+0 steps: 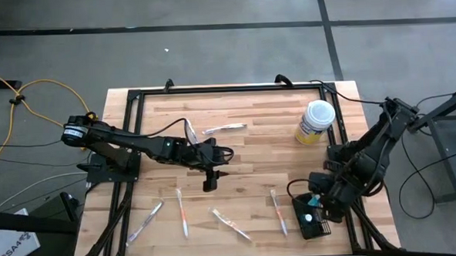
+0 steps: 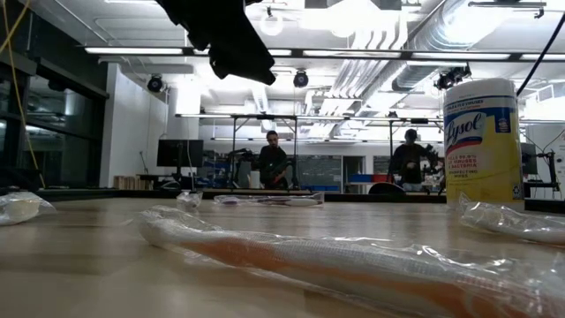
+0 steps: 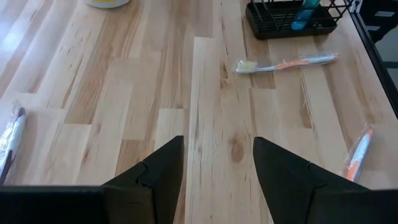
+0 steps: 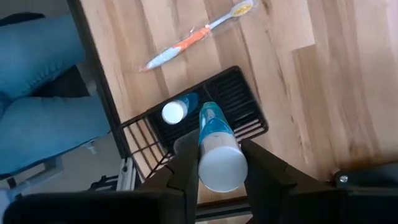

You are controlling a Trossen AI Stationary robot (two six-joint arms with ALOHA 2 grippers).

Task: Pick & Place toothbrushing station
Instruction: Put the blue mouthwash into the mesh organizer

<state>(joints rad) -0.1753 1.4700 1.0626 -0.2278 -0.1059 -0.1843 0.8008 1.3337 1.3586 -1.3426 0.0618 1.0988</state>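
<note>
Right now I see the right end effector point(image 4: 217, 165) clamped on a blue-and-white tube point(image 4: 217, 152) above the toothbrushing station point(image 1: 312, 219), which sits at the tabletop's point(image 1: 252, 154) near right corner. The left end effector point(image 3: 217, 180) hovers mid-tabletop, fingers apart.

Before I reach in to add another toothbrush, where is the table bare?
Bare wood lies between the left pincer and the Lysol canister, down to the wrapped toothbrushes. Crowded: the near edge with wrapped toothbrushes, and the right corner, where the right pincer holds a tube over the wire basket.
</note>
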